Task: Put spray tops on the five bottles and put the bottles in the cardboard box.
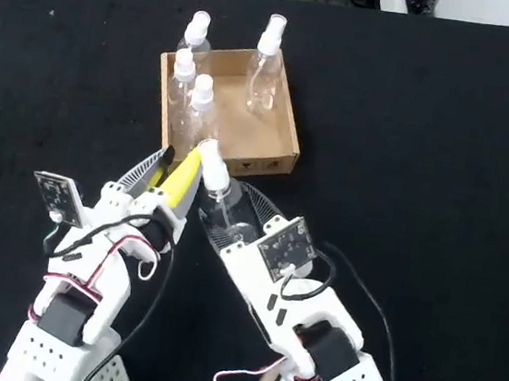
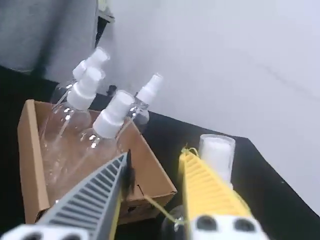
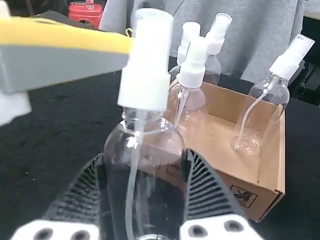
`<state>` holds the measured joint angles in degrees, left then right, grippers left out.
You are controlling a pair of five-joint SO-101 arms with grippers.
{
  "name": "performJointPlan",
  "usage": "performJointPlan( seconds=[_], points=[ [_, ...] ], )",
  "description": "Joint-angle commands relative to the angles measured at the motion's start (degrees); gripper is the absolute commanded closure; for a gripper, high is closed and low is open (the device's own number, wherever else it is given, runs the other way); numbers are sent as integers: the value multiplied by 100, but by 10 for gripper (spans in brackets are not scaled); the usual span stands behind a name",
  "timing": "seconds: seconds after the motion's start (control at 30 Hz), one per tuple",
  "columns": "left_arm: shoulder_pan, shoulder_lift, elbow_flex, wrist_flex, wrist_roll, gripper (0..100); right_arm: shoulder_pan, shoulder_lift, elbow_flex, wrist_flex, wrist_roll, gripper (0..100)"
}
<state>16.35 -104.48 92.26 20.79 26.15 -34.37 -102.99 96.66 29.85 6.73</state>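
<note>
My right gripper (image 1: 232, 210) (image 3: 145, 161) is shut on a clear bottle (image 1: 224, 207) (image 3: 144, 150) held upright just in front of the cardboard box (image 1: 286, 120). A white spray top (image 1: 211, 167) (image 3: 148, 60) sits on its neck. My left gripper (image 1: 185, 154) (image 2: 155, 156) is open with nothing between its fingers. Its yellow finger (image 2: 207, 192) is right beside that spray top (image 2: 217, 154), which stays outside the jaws. Three capped bottles (image 1: 200, 100) (image 1: 183, 72) (image 1: 266, 66) stand in the box. Another capped bottle (image 1: 196, 35) stands at the box's far left corner, seemingly just behind the wall.
The box (image 3: 272, 165) sits mid-table on a black cloth (image 1: 424, 174), with open cloth to its left and right. Both arms crowd the space right in front of the box. A person's grey clothing lies beyond the far table edge.
</note>
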Motion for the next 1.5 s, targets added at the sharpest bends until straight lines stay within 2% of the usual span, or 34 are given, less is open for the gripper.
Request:
performJointPlan(
  seconds=[0.0,0.27,0.8,1.03,1.17,1.47],
  points=[
    [365,62,-57,0,-141,854,-105,-901,-268,-185,9,987],
    [743,53,-365,642,-141,852,35,-866,-242,-176,9,987],
    [822,53,-356,668,-149,852,44,-857,-233,-132,9,987],
    [963,53,-330,668,-431,855,44,-857,-233,-9,9,987],
    [840,53,-400,668,-431,855,44,-857,-233,-9,9,987],
    [13,53,-673,677,-422,855,53,-857,-233,-9,9,987]
  ],
)
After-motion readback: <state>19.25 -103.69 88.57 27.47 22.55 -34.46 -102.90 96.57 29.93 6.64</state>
